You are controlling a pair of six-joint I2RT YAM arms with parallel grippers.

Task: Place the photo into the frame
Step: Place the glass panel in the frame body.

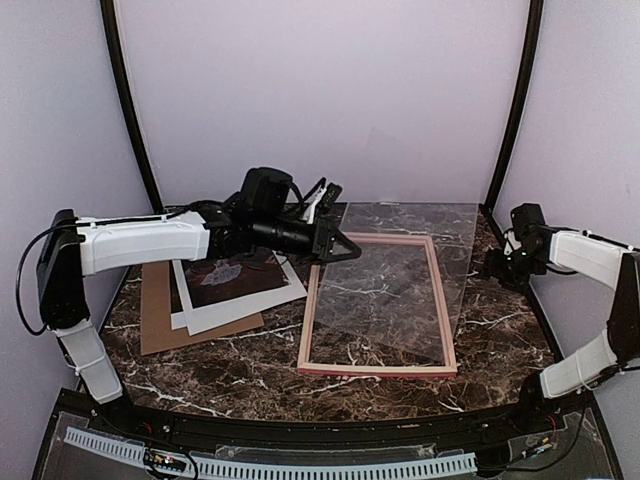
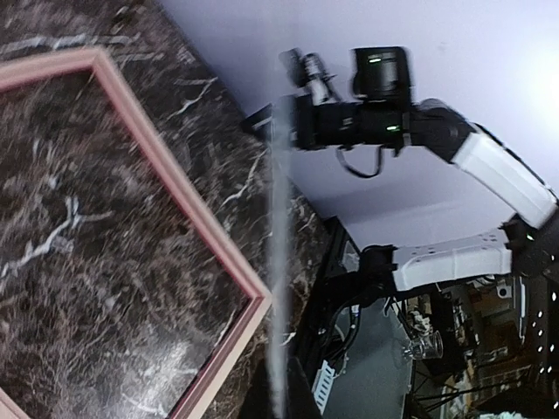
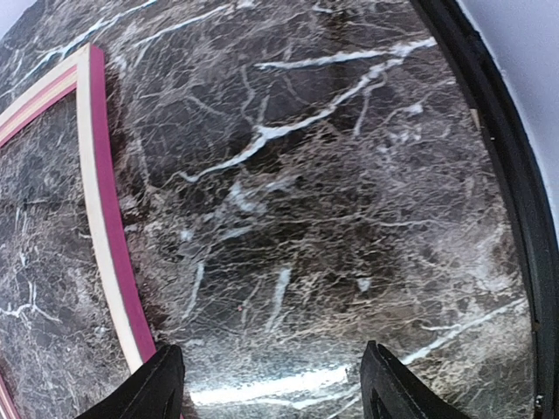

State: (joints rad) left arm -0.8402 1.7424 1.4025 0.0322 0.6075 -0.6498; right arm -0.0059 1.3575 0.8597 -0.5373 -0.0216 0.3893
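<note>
Peach-pale wood faces up on the frame, which lies flat on the desk between my two claws. Its far-left corner sits right at my left claw, and its right rail is near my right claw but apart from it. From my right wrist the frame's outer edge shows bright pink, running just beside the finger on the left of that view.

The photo is outside the frame. It lies print up, to the left of my left claw and nearer my base, and my left forearm crosses over it and hides its far part. Under it is a brown cardboard board that sticks out on the left and near sides.

A clear sheet covers most of the frame and overshoots its far and right rails toward my right claw. My left claw is closed on the sheet's left edge. From that wrist I see the sheet edge-on, a thin pale streak leading away from the claw.

My right claw stands wide apart, with only bare marble desk between its fingers. It sits just past the sheet's right edge, and I cannot tell whether it touches it
</note>
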